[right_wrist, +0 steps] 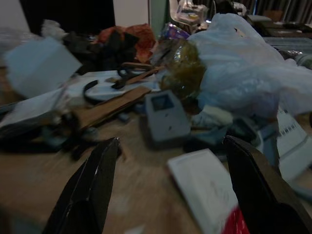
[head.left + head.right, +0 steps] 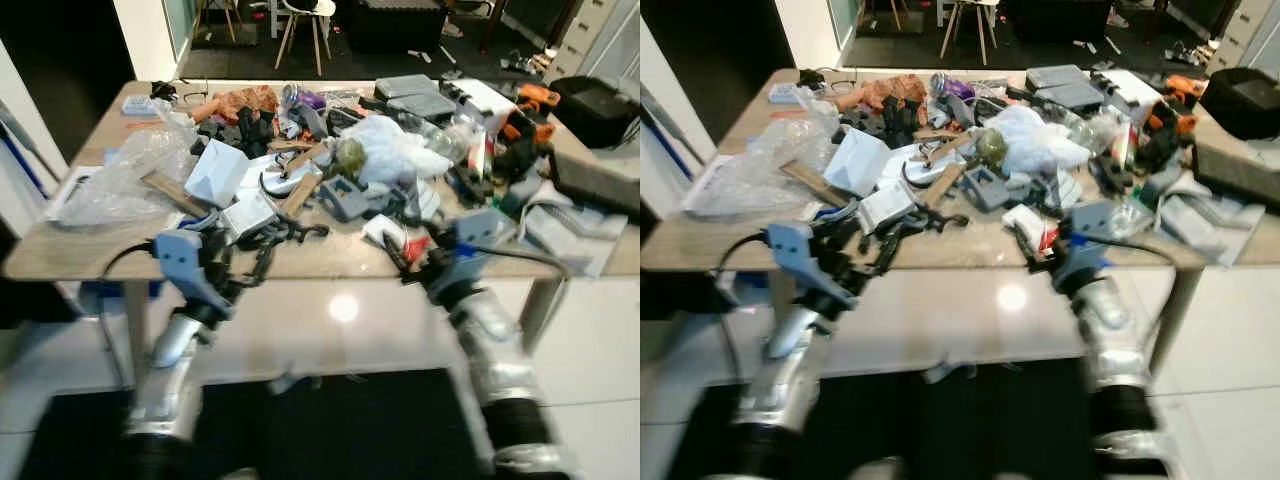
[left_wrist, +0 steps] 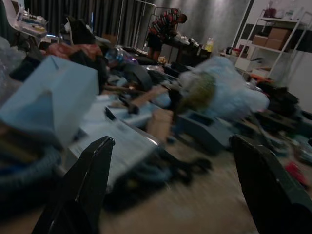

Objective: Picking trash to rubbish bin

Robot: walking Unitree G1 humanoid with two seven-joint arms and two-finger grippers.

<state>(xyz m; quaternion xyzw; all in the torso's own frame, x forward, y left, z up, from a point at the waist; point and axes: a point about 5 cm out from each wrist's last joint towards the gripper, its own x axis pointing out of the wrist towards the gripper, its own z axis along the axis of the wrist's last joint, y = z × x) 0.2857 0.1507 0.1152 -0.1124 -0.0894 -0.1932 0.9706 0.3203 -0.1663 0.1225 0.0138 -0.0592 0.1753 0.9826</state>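
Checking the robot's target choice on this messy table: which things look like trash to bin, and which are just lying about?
Likely trash:
clear plastic bag
white plastic bag
white packet
crumpled orange wrapper

Just lying about:
grey box
orange power tool
black case
chair

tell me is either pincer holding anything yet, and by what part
Nothing is held. The left pincer and right pincer are both open at the table's near edge.

A light wood table [image 2: 70, 255] carries a pale blue box [image 2: 216, 172], a white plastic bag [image 2: 395, 148], an orange cloth [image 2: 240, 101], a grey block [image 1: 165, 117] and a clear plastic wrap [image 2: 125, 175]; the floor [image 2: 590, 330] is glossy white.
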